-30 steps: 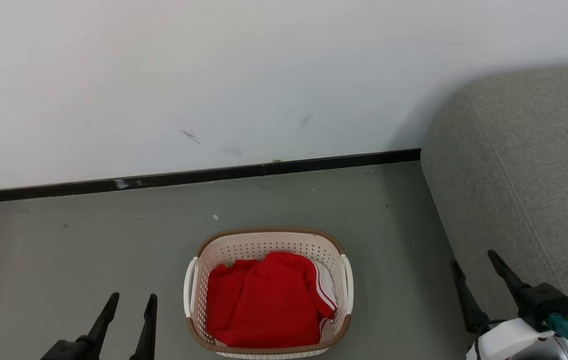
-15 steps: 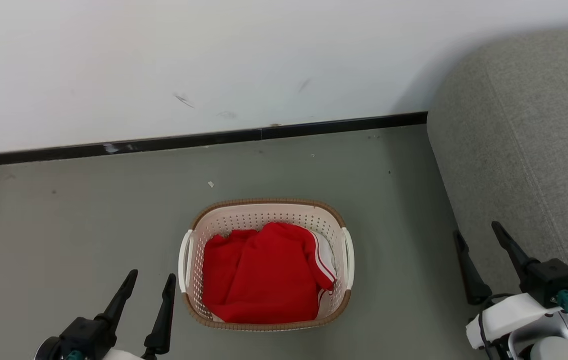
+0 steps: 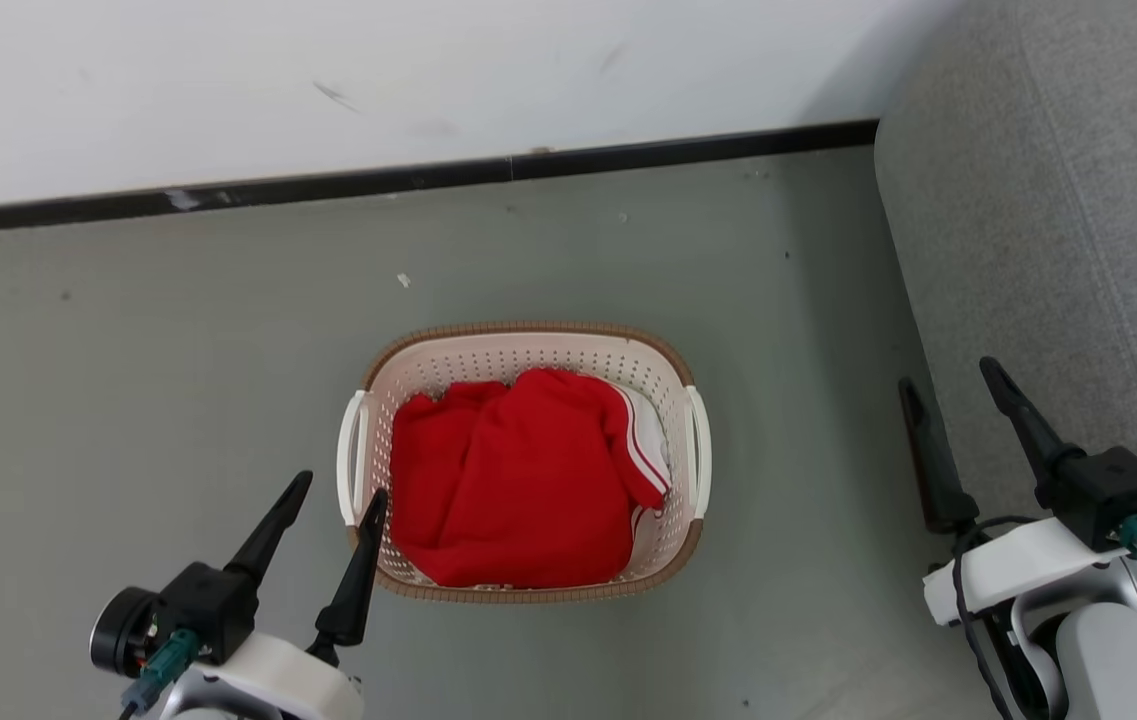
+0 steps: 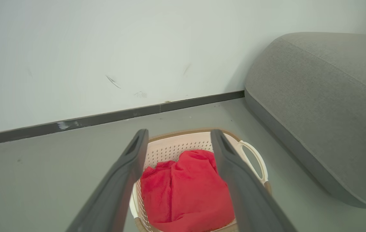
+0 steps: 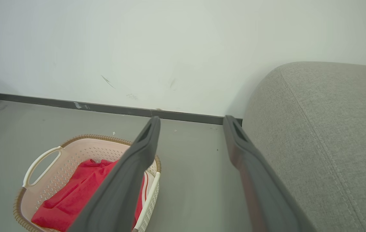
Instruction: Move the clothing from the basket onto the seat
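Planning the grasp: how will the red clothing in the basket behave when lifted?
The clothing lies crumpled in soft folds, so it will probably hang floppy from a pinch. It looks like thin fabric, so likely light. A trailing part might snag the perforated basket and drag it.

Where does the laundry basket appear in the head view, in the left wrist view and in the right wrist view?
Head view: the basket is in the centre, slightly below the middle.
Left wrist view: the basket is at the bottom centre.
Right wrist view: the basket is at the lower left.
Shared landmark: the black baseboard runs behind it in all three views.
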